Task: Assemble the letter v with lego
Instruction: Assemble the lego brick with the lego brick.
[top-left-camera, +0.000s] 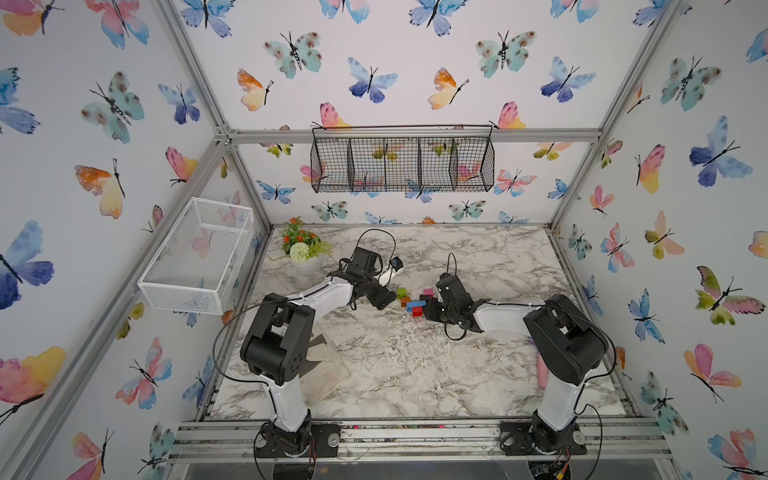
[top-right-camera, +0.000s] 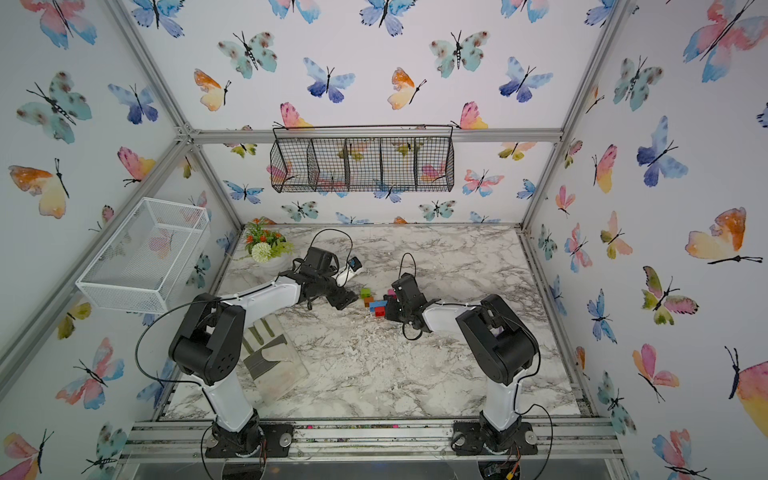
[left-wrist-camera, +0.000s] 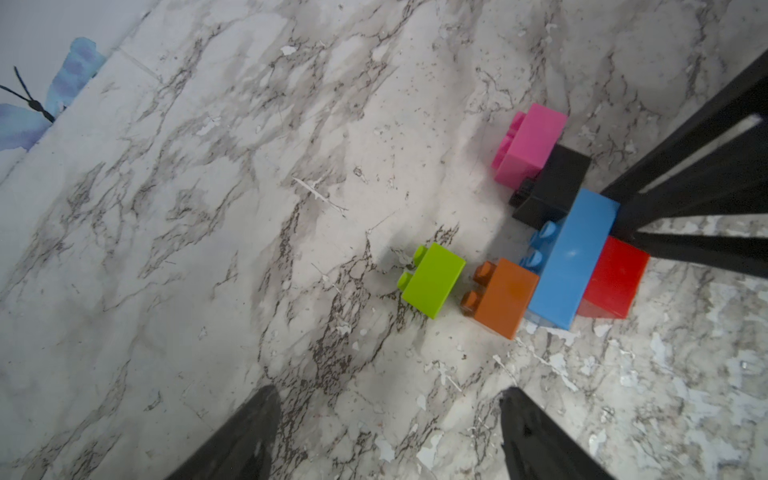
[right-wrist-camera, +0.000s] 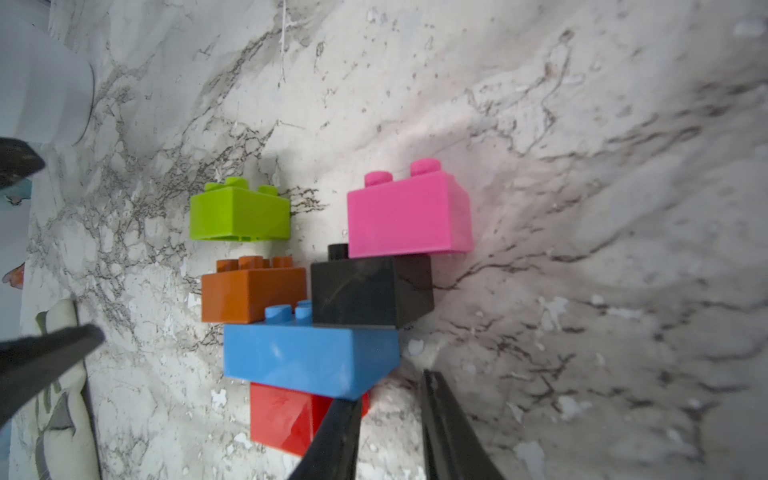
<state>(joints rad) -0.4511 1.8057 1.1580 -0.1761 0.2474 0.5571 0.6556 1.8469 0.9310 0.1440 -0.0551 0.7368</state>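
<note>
Brick V (left-wrist-camera: 571, 257) lies flat mid surface (top-left-camera: 415, 374), pink brick (left-wrist-camera: 530, 143) attached. Green brick (left-wrist-camera: 434, 280) loose, just beside orange brick (left-wrist-camera: 505, 297). Left fingers (left-wrist-camera: 249, 428) wide apart, empty. Right fingers (right-wrist-camera: 336, 436) nearly together, empty, by red brick (right-wrist-camera: 282, 415).

A part-built letter V (top-left-camera: 415, 302) of studded plastic bricks lies on its side near the middle of the marble tabletop (top-left-camera: 415, 365), studs facing the far edge. A red brick (right-wrist-camera: 282, 415) forms the point, nearest the front edge. A longer blue bar (right-wrist-camera: 307, 357) sits across it. An orange brick (right-wrist-camera: 249, 295) touches the bar's left end; a black brick (right-wrist-camera: 361, 291) sits on its right end. A pink brick (right-wrist-camera: 409, 216) tops the black one, stepped outward. A lime-green brick (right-wrist-camera: 239, 216) lies loose just beyond the orange, a gap between them.
</note>
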